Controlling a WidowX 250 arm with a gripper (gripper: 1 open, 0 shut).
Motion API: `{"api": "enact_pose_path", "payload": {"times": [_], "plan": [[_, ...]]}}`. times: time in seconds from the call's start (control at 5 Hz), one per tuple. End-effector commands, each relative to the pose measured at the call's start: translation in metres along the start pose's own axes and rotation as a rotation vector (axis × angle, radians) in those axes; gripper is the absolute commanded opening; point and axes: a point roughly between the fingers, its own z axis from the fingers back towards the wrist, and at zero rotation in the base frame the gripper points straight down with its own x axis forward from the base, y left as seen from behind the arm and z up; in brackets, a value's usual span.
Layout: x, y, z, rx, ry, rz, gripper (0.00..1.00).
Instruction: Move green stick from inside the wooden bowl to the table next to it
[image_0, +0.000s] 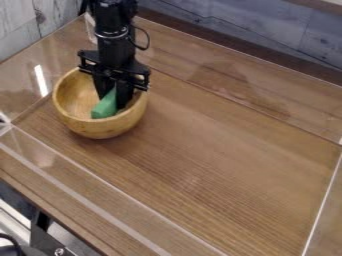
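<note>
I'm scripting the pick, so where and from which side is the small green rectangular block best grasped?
Probably across the flat long sides of the small green block, coming from above: it slants inside the round light tan wooden bowl, whose raised wall hampers a sideways approach.
</note>
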Motion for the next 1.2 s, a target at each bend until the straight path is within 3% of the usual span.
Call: {"api": "enact_pose_path", "payload": {"times": [0.0, 1.0], "plan": [[0.0076, -0.0017, 0.0170, 0.012, -0.066, 0.004, 0.00], [0.0042, -0.0089, 0.0099, 0.016, -0.060, 0.002, 0.00]]}}
